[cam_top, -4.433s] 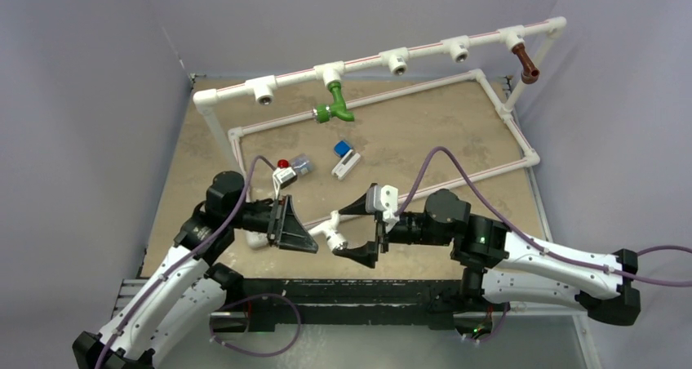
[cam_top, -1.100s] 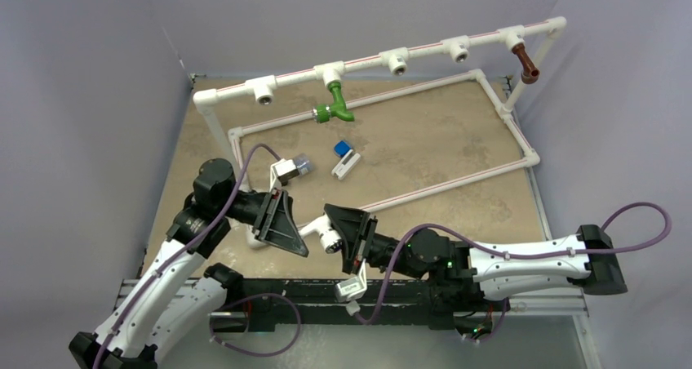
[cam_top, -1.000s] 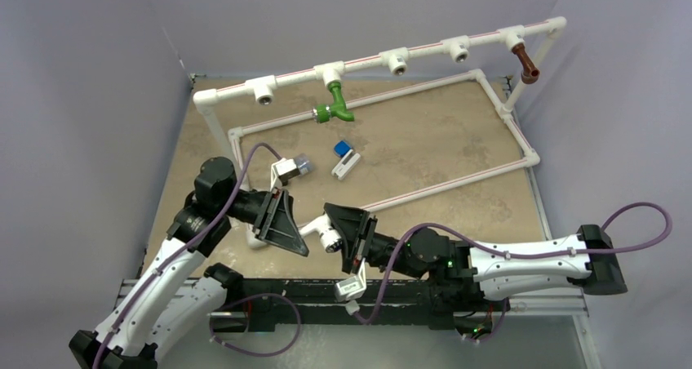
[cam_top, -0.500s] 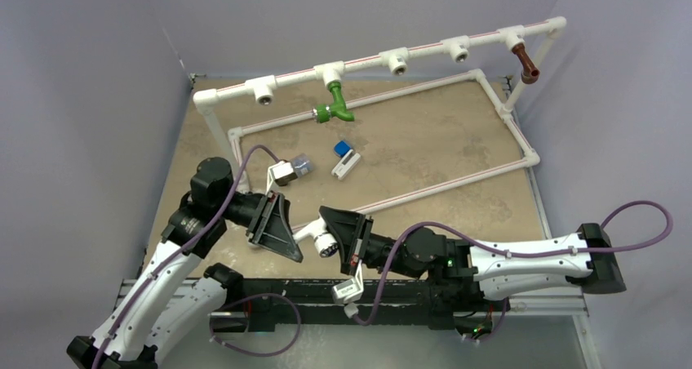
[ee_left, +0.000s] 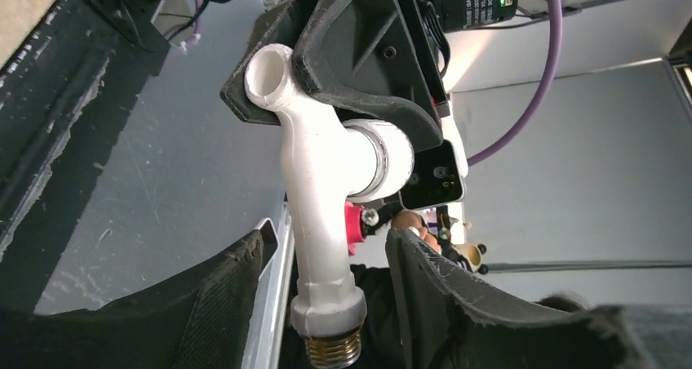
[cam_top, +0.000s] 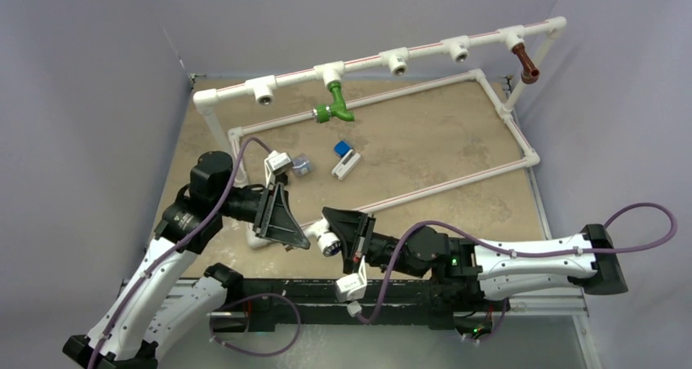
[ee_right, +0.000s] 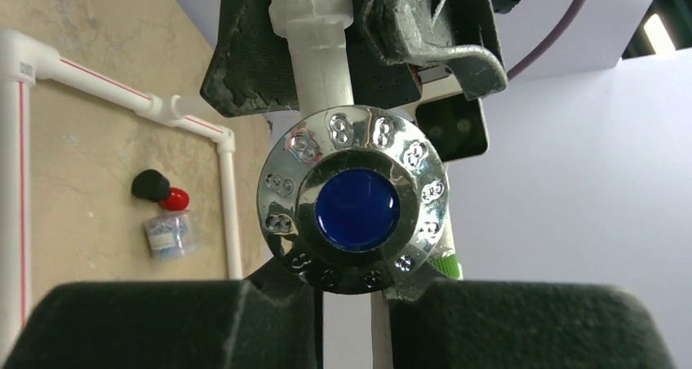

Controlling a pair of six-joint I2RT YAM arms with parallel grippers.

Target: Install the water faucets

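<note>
Left wrist view: faucet [ee_left: 322, 197], pinched by right tool [ee_right: 347, 291] at the near edge of the tabletop [cam_top: 424, 153], points its threaded end into left tool [ee_left: 330, 242], seemingly spread clear; open tees [cam_top: 397, 60] lie far.

Desk [cam_top: 424, 140]: tan, mottled top.

Lying on it:
- Base loop of a white pipe frame [cam_top: 457, 182], with a thin red stripe along the pipes. The loop takes up most of the top.
- Inside the loop, left of centre: blue-and-white block [cam_top: 344, 158].
- Near the block, on its left: small clear container [cam_top: 301, 165].
- Right wrist view: red cap [ee_right: 175, 197] and black knob [ee_right: 148, 184] touching each other, just beside the container.
</note>
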